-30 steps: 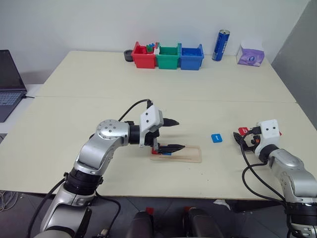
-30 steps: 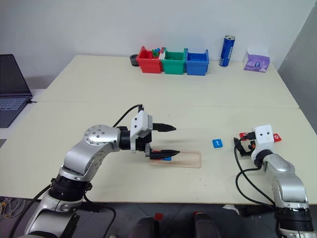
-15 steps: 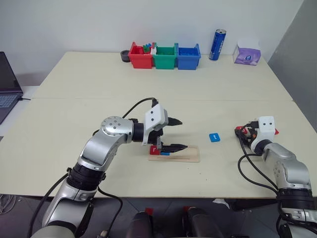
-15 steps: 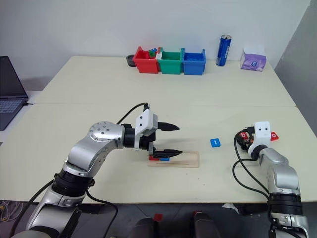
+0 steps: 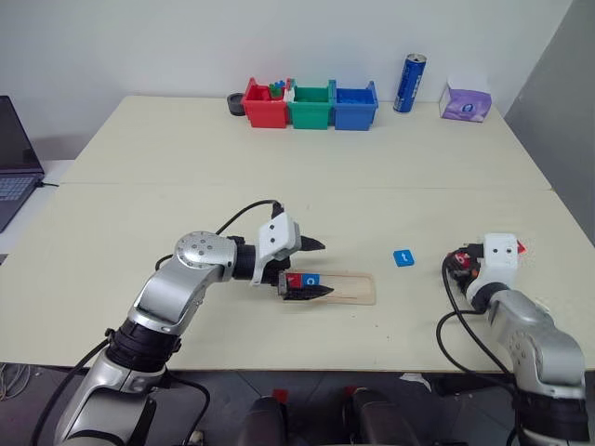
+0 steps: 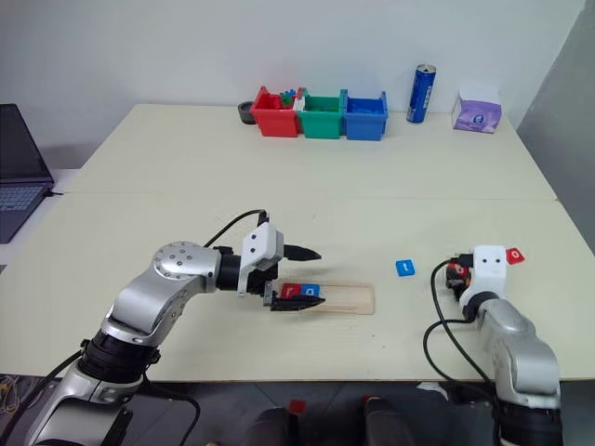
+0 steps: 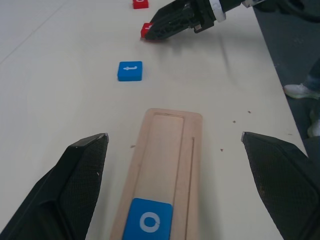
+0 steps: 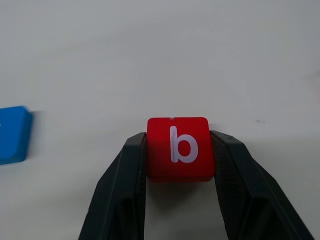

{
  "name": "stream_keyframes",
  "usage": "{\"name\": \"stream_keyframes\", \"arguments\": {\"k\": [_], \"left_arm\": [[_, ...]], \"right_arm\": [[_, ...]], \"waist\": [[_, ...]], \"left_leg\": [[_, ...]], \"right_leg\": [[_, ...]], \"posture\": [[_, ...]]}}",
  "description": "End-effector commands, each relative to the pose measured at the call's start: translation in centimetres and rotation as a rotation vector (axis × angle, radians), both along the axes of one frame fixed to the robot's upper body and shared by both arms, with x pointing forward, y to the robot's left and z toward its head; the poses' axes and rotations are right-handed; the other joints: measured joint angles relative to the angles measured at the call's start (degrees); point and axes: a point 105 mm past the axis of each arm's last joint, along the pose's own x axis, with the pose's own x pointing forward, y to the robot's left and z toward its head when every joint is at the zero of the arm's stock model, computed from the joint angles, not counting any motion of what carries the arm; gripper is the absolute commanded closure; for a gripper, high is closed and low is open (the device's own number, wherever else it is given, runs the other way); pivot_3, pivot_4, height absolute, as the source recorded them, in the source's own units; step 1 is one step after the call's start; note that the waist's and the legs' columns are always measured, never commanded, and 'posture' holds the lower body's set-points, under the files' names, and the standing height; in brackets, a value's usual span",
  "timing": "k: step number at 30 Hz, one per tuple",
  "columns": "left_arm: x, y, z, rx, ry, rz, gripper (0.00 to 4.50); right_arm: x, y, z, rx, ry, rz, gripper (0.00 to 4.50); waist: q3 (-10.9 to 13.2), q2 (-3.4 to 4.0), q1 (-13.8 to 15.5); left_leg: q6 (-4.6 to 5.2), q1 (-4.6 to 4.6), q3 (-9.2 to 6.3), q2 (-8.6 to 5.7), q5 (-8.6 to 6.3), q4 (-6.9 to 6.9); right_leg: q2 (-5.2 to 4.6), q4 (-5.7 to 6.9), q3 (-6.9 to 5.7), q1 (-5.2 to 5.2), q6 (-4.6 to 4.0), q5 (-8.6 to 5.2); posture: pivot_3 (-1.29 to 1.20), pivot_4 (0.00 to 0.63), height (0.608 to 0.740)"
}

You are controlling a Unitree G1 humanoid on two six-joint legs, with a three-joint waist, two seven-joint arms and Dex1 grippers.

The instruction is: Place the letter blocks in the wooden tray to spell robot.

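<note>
Over on the far left a laptop [image 5: 17, 153] sits at the table [image 5: 186, 158] edge, and now to the action: the left gripper [image 5: 314, 268] hangs over the near end of the wooden tray [image 5: 358, 289], its two black fingers [image 7: 75, 185] spread wide apart with nothing between them, one on each side of the strip. In the tray's groove, a red letter block [image 6: 291, 290] sits at the left end and the blue "o" block [image 7: 148, 223] right next to it, touching; the rest of the groove is bare wood. Moving right, the blue "t" block [image 5: 403, 257] lies flat on the table, well clear of the tray's right end. Further right, the right gripper [image 8: 179, 150] has its fingers pressed in against both sides of the red "b" block [image 8: 181, 147], pinching it squarely, letter facing up; whether it is off the table I cannot tell. Just beyond that gripper's white housing, another red block [image 6: 514, 255] rests on the table, its letter too small to read from the head views. Along the back edge, a red bin [image 5: 263, 109], a green bin [image 5: 311, 109] and a blue bin [image 5: 355, 109] stand in a row, then a blue can [image 5: 412, 84] upright, and a purple tissue pack [image 5: 468, 104] at the far right.
</note>
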Motion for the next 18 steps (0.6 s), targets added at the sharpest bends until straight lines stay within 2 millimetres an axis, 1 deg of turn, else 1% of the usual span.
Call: {"name": "stream_keyframes", "arguments": {"k": [1, 2, 4, 7, 8, 12, 15, 18], "left_arm": [[-1.1, -0.3, 0.8, -0.011, -0.037, -0.066, 0.0], [-1.2, -0.4, 0.7, -0.009, -0.035, -0.077, 0.0], [-1.3, -0.4, 0.5, -0.008, -0.034, -0.084, 0.0], [-1.4, -0.5, 0.4, -0.006, -0.034, -0.101, 0.0], [-1.5, -0.6, 0.3, -0.004, -0.034, -0.107, 0.0], [-1.6, -0.5, 0.2, 0.003, -0.038, -0.119, 0.0], [-1.6, -0.5, 0.1, 0.004, -0.036, -0.124, 0.0], [-1.7, -0.5, -0.1, 0.01, -0.037, -0.128, 0.0]], "right_arm": [[-2.5, 2.0, 1.4, -0.016, -0.024, 0.023, 3.03], [-3.4, 2.8, 1.1, -0.007, -0.011, 0.031, 3.03], [-4.5, 4.0, 0.8, 0.013, 0.004, 0.027, 3.03], [-5.3, 5.6, 0.2, 0.065, 0.027, 0.027, 3.03], [-5.4, 6.1, 0.1, 0.082, 0.029, 0.03, 3.03], [-5.5, 7.3, 0.6, 0.114, 0.008, 0.046, 3.03], [-5.4, 8.5, 0.8, 0.144, 0.003, 0.093, 3.03], [-5.1, 8.8, 0.6, 0.135, 0.006, 0.106, 3.03]], "waist": [[0.0, 0.0, 0.02], [-0.01, 0.0, 0.01], [-0.01, 0.01, -0.07], [-0.01, 0.01, -0.22], [-0.01, 0.01, -0.22], [-0.01, 0.01, -0.22], [-0.01, 0.01, -0.22], [-0.01, 0.01, -0.23]], "left_leg": [[0.0, 0.0, -0.01, -0.01, 0.0, 0.0], [0.0, 0.02, -0.02, 0.01, 0.0, 0.0], [0.0, 0.03, -0.04, 0.03, 0.0, -0.01], [0.0, 0.03, -0.02, 0.03, 0.0, -0.01], [0.0, 0.04, 0.02, 0.02, 0.0, 0.0], [0.0, 0.04, -0.01, 0.01, 0.0, 0.0], [0.0, 0.03, -0.04, 0.02, 0.0, -0.01], [0.01, 0.03, -0.03, 0.02, 0.0, -0.01]], "right_leg": [[0.0, 0.0, -0.02, 0.0, 0.01, -0.01], [0.03, 0.0, -0.02, 0.0, 0.01, -0.01], [0.05, 0.01, -0.02, 0.0, -0.01, -0.03], [0.05, 0.02, 0.0, -0.01, 0.08, -0.08], [0.04, 0.01, 0.03, -0.01, 0.26, -0.17], [0.04, 0.01, 0.01, -0.01, 0.28, -0.19], [0.05, -0.01, -0.01, -0.01, 0.28, -0.19], [0.05, -0.02, -0.01, -0.01, 0.28, -0.19]], "posture": [[0.0, 0.15, 0.74], [0.0, 0.15, 0.74], [0.0, 0.15, 0.74], [0.0, 0.15, 0.74], [0.0, 0.15, 0.74], [0.0, 0.15, 0.74], [0.0, 0.15, 0.74], [0.0, 0.15, 0.74]]}}
